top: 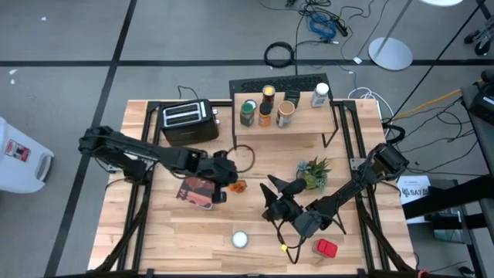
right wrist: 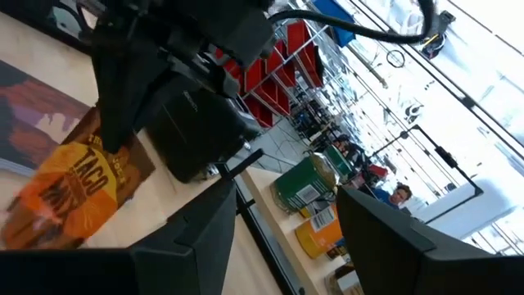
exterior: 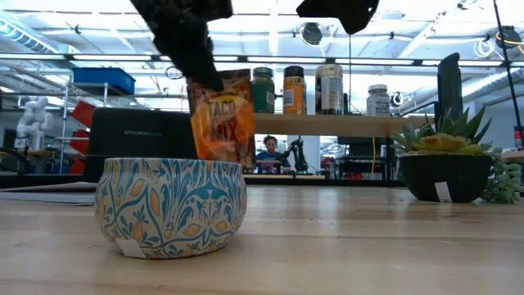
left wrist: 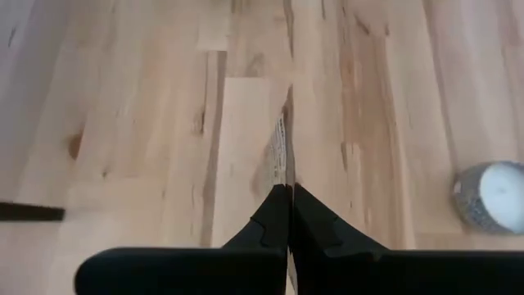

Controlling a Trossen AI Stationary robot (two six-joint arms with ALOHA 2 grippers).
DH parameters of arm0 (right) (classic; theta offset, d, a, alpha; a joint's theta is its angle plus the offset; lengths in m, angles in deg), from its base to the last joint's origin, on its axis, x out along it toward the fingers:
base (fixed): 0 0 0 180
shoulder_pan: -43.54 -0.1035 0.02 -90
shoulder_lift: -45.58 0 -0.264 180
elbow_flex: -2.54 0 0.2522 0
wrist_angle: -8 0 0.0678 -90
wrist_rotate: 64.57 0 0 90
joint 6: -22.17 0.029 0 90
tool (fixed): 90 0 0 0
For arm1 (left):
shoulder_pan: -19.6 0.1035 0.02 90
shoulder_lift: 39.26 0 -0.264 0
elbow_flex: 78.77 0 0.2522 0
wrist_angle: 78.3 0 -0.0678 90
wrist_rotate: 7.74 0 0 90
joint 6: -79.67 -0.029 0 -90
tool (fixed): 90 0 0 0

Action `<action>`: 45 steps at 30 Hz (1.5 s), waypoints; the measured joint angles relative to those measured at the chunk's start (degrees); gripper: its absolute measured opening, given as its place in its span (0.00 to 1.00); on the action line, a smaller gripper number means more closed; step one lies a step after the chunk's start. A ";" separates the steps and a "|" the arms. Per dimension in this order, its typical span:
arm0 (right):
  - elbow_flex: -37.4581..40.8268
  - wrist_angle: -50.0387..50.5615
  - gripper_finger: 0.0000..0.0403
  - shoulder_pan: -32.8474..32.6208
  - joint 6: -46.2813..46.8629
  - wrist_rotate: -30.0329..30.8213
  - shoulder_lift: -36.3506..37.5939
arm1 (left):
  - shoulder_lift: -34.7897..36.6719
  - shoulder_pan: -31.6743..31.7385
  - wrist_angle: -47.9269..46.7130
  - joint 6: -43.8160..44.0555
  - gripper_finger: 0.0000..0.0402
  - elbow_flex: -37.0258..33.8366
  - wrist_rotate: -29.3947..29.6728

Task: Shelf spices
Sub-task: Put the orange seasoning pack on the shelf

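Note:
My left gripper (top: 230, 184) is shut on an orange taco seasoning packet (exterior: 221, 115) over the middle of the table, beside a reddish book (top: 197, 191). My right gripper (right wrist: 282, 238) stands open a little to the packet's right (top: 279, 191), level and facing it, with nothing between its fingers. Several spice jars (top: 266, 114) stand on the wooden shelf (top: 305, 117) at the far edge. A round patterned tin with a white top (top: 240, 239) rests on its base near the front edge. My left gripper pinches the packet's top edge (exterior: 216, 84) between its two fingers, slanting down from the table's left. In the left wrist view the packet (left wrist: 283, 156) shows edge-on between the fingertips. It hangs upright below the fingers, clear of the table.
A black toaster (top: 189, 120) stands left of the shelf. A potted green plant (top: 312, 171) sits just beyond my right gripper. A red object (top: 326, 247) lies near the front right. The dark ring (top: 245, 157) before the shelf is a loop of my left gripper's cable.

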 joint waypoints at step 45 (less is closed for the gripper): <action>0.02 0.39 0.49 -2.57 -0.76 4.17 0.01 | -14.26 -3.02 -6.30 -6.42 0.40 12.45 4.72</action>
